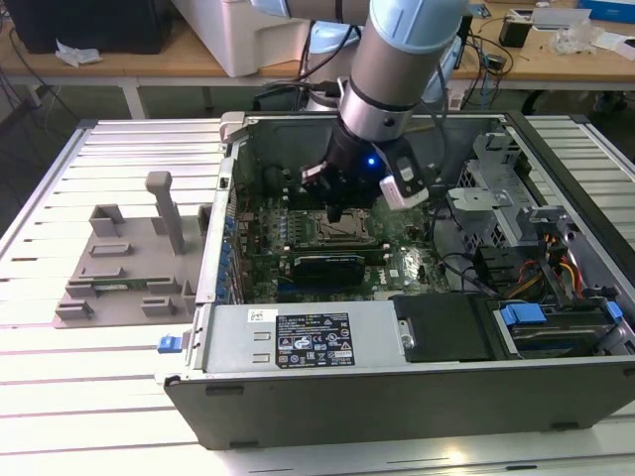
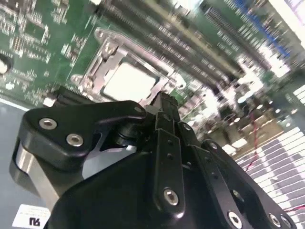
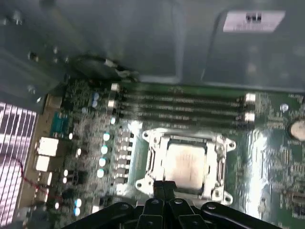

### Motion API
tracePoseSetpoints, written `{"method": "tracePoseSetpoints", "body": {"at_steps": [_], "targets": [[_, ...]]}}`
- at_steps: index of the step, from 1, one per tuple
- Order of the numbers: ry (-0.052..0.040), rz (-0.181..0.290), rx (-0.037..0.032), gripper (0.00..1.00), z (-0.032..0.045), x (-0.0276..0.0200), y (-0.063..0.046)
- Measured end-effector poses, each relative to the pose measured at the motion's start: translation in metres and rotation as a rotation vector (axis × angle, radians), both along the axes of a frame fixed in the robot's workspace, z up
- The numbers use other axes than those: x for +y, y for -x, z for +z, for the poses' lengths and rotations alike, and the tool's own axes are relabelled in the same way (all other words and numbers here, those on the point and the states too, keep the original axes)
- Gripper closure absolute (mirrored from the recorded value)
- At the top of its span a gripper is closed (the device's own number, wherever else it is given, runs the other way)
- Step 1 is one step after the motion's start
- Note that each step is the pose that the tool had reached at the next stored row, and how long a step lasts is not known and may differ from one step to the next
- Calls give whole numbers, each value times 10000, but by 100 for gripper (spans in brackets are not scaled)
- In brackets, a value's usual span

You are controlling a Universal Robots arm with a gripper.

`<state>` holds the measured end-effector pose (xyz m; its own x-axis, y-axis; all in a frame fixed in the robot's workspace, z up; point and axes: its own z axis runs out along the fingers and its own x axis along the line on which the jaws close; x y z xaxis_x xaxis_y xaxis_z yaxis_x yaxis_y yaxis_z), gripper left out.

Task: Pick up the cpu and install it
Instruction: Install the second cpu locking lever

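Observation:
The cpu [image 3: 183,162] lies flat in the metal-framed socket [image 3: 148,162] on the green motherboard, its silvery top facing up; in the second wrist view the cpu [image 2: 128,81] sits just beyond the fingertips. My gripper [image 3: 164,187] hovers at the socket's edge with its black fingers [image 2: 164,119] pressed together and nothing between them. In the exterior view the gripper [image 1: 335,211] hangs inside the open computer case [image 1: 397,397], right above the socket [image 1: 347,233].
A black expansion card [image 1: 322,266] stands just in front of the socket. Memory slots [image 3: 181,102] run beside it. The power supply [image 1: 317,337], a drive cage [image 1: 496,198] and cables fill the case's other side. A grey plastic tray [image 1: 129,258] lies outside, at the exterior view's left.

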<state>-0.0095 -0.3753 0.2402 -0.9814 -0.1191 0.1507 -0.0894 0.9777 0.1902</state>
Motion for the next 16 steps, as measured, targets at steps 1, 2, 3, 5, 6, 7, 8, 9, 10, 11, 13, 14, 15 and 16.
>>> {"method": "tracePoseSetpoints", "body": {"at_steps": [1,2,3,5,6,7,8,9,10,11,13,14,15,16], "targets": [[3,0,0,89,-3,-48,0],[3,0,0,89,-4,-62,0],[2,-3,-1,89,-5,-66,1],[4,0,0,89,-8,-138,7],[3,-2,-1,89,-17,-151,18],[2,-1,-1,89,-34,-152,30],[2,-1,0,89,-60,-153,44],[2,0,0,89,-82,-153,53],[1,0,0,89,-100,-154,61],[1,0,0,89,-129,-154,75],[-1,0,0,89,-187,-154,107],[-7,0,0,89,-205,-154,124],[-19,0,0,89,-233,-154,155],[-33,0,-1,89,-247,-154,177]]}}
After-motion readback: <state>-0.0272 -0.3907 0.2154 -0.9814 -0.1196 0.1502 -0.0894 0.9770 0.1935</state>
